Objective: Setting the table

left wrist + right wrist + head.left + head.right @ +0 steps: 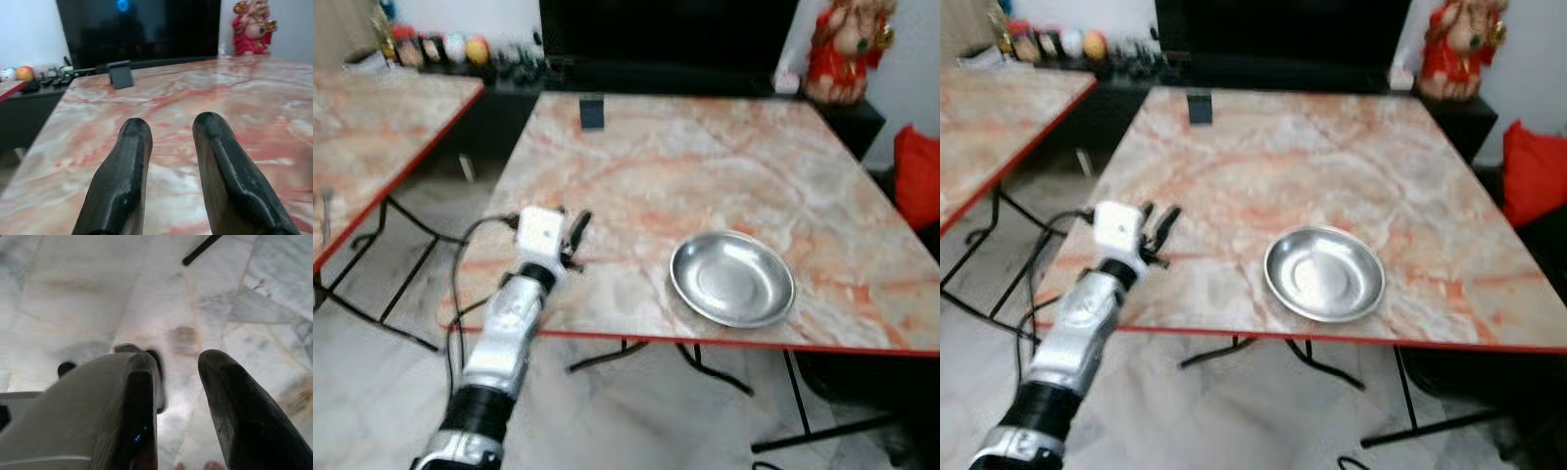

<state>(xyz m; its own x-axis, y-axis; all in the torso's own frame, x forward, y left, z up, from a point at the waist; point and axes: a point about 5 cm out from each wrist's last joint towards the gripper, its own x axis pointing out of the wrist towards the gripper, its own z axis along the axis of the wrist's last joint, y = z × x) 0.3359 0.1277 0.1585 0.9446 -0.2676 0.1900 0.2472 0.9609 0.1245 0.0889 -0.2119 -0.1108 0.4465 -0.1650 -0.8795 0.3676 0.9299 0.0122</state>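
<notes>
A round steel plate (732, 279) lies empty on the marble-patterned table (685, 166), near its front edge and right of centre. My left gripper (576, 235) reaches over the front left part of the table, well to the left of the plate. In the left wrist view its fingers (133, 147) stand open well above the tabletop with nothing between them. My right gripper (176, 364) hangs over the pale floor, open, with floor showing in the gap. A grey rounded shape (73, 406) sits beside one finger; I cannot tell what it is.
A small dark block (592, 113) stands at the table's far edge, before a black screen (666, 39). A red figurine (847, 49) stands at the back right, a red cushion (918, 176) at the right. A second marble table (372, 137) is on the left.
</notes>
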